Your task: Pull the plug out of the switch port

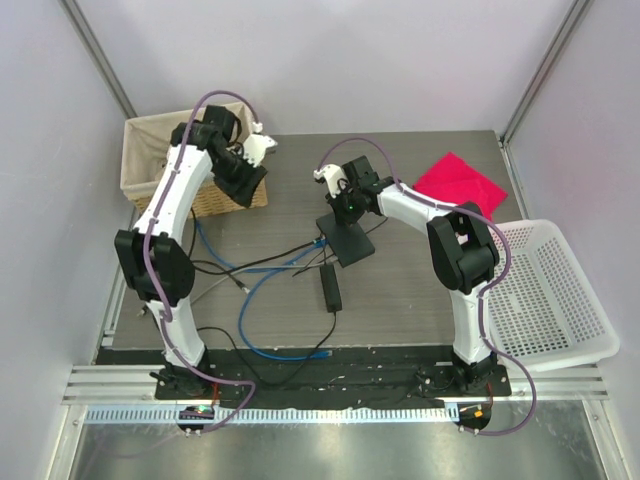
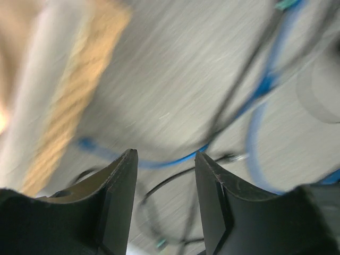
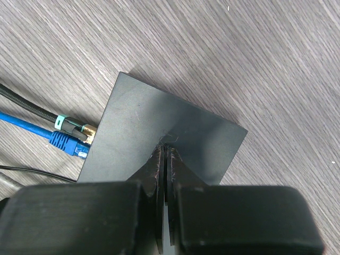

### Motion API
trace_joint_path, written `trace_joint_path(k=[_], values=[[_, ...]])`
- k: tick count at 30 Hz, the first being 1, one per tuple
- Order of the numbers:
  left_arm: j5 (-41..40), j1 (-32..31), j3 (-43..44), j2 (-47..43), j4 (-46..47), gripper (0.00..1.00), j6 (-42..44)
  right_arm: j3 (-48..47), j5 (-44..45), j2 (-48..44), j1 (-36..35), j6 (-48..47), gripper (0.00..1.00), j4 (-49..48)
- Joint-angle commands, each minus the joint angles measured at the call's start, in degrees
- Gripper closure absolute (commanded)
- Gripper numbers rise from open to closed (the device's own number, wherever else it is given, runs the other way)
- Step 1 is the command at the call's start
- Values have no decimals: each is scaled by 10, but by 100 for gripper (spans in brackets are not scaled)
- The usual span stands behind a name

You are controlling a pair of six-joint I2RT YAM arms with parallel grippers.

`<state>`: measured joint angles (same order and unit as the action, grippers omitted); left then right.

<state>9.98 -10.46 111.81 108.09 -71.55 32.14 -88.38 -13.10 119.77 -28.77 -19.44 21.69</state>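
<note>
The switch (image 1: 347,240) is a flat matte-black box lying mid-table; in the right wrist view it (image 3: 154,122) fills the centre. A blue plug (image 3: 69,143) and a black plug with a teal ring (image 3: 71,127) sit in sockets on its left edge; the blue plug also shows in the top view (image 1: 320,243). My right gripper (image 3: 165,153) is shut and empty, its tips down on the switch's top; in the top view it (image 1: 346,207) is above the switch. My left gripper (image 2: 166,156) is open and empty, above blue and black cables, beside the wicker basket (image 1: 252,186).
A wicker basket (image 1: 150,150) stands at the back left. A narrow black adapter brick (image 1: 330,287) lies in front of the switch. Blue cable (image 1: 255,300) and black cables loop over the table's left middle. A pink cloth (image 1: 460,180) and a white plastic basket (image 1: 545,290) are on the right.
</note>
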Motion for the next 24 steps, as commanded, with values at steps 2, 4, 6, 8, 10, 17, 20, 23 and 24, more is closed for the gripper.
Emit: trace_joint_path(k=[2,4,6,8,10,17,20,23,24], values=[[182,-39,-7,66,13,48,-123,33,44,41,0,-13,99,76],[192,-63,-36,77,103,48,-180,31,43,28,1,-13,99,77],[207,-82,-55,89,152,48,-212,28,37,19,0,-12,99,80],[215,-92,-55,113,194,48,-249,26,28,7,0,-16,99,88],[229,-100,-50,130,216,48,-281,26,13,1,-1,-17,99,95],[226,-107,-30,207,254,50,-327,41,-6,-23,0,-13,99,107],[239,-108,-23,232,258,51,-332,45,-9,-30,0,-17,99,112],[272,-107,-26,246,269,53,-342,46,-41,-41,1,-19,99,121],[282,-106,-28,251,274,53,-353,47,-53,-48,0,-20,99,124]])
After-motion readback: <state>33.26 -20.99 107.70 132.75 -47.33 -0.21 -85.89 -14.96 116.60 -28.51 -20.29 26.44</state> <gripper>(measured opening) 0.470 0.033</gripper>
